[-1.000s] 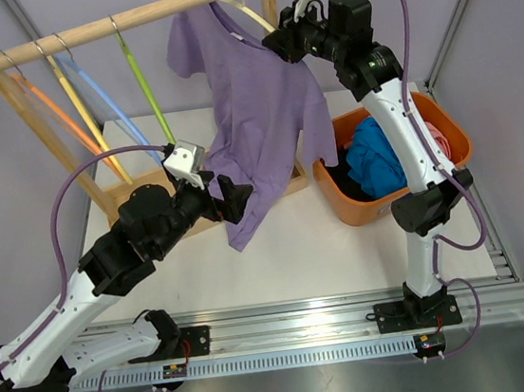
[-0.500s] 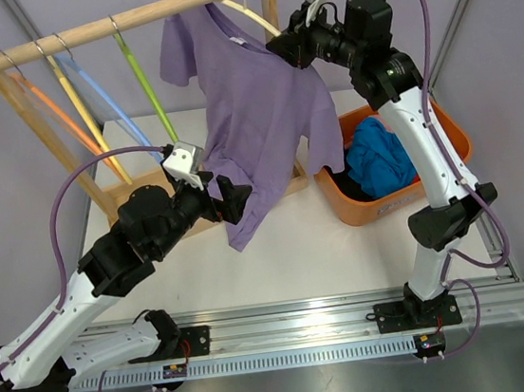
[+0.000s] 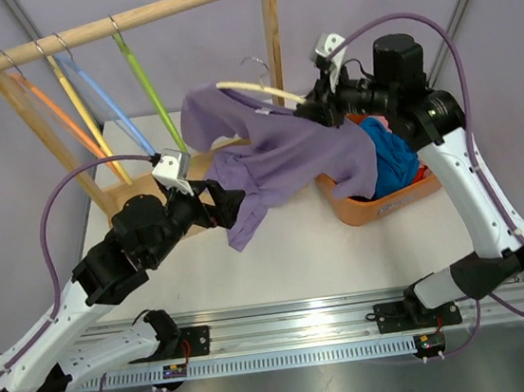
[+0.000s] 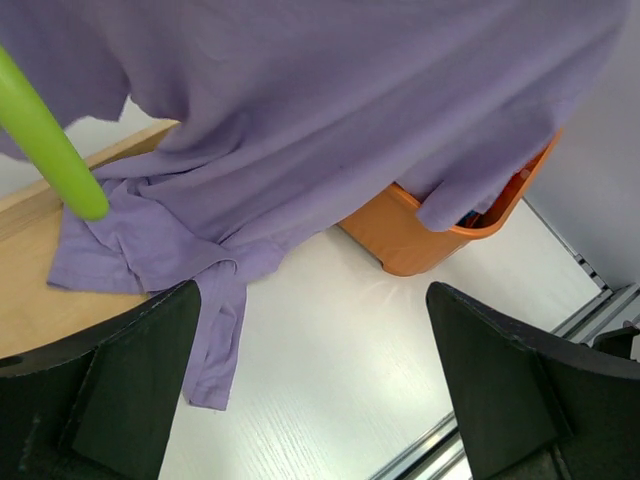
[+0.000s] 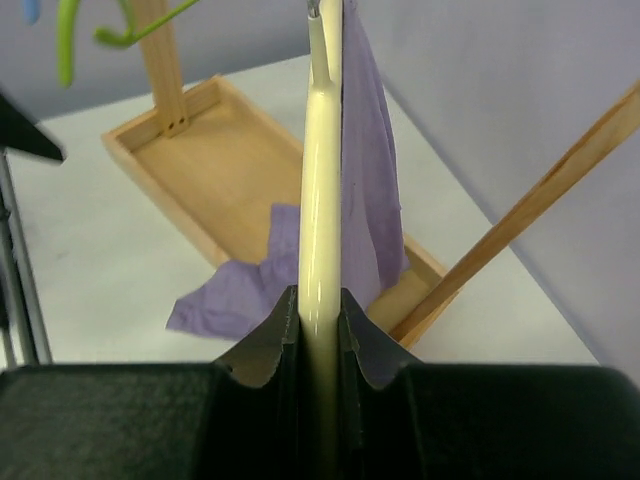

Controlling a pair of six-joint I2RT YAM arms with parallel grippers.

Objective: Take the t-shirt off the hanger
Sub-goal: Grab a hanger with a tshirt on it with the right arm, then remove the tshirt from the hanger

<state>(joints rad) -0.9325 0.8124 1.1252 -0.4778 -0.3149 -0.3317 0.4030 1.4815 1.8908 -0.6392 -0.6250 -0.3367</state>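
Top external view: the purple t-shirt [image 3: 285, 150] drapes from the right gripper [image 3: 315, 113] down to just ahead of the left gripper [image 3: 233, 205], whose jaws gape wide. An orange basket [image 3: 378, 203] sits below the right gripper, which is clenched on the cream hanger [image 3: 249, 88] carrying the shirt.

Ahead of the left tool [image 3: 234, 206], bare worktop [image 4: 330, 370] lies open under the t-shirt [image 4: 330, 100]; the orange bin [image 4: 400, 235] blocks ahead-right, the green hanger [image 4: 40, 140] left, seemingly just clear. The cream hanger [image 5: 320, 180] fills the right tool [image 5: 318, 302].
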